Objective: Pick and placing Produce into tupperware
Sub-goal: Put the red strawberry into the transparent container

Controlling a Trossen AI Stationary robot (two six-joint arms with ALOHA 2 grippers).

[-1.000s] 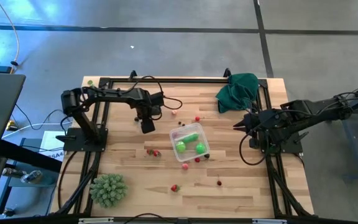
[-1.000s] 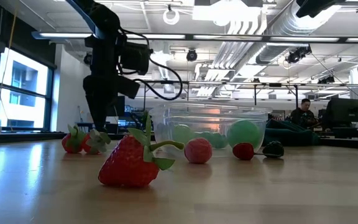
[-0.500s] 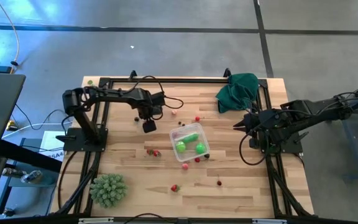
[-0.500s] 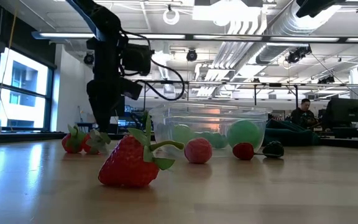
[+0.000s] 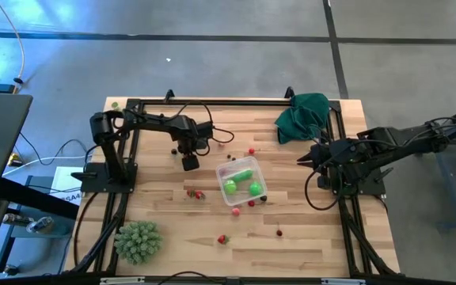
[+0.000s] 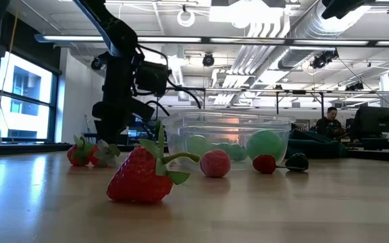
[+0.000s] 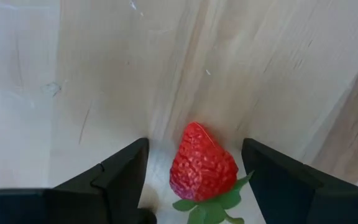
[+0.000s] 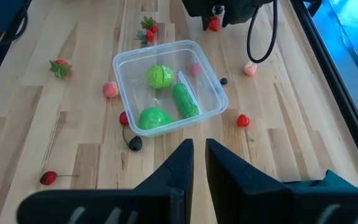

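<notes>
Strawberry (image 7: 202, 165) lies on table between spread fingers of left hand (image 7: 194, 180); right hand pressed together

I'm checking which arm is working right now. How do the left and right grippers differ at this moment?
The left gripper has its fingers apart, straddling a strawberry on the table; the right gripper has its fingers almost together, with nothing between them. The left sits near the tupperware; the right waits at the table's right edge. Both have dark fingers.
</notes>
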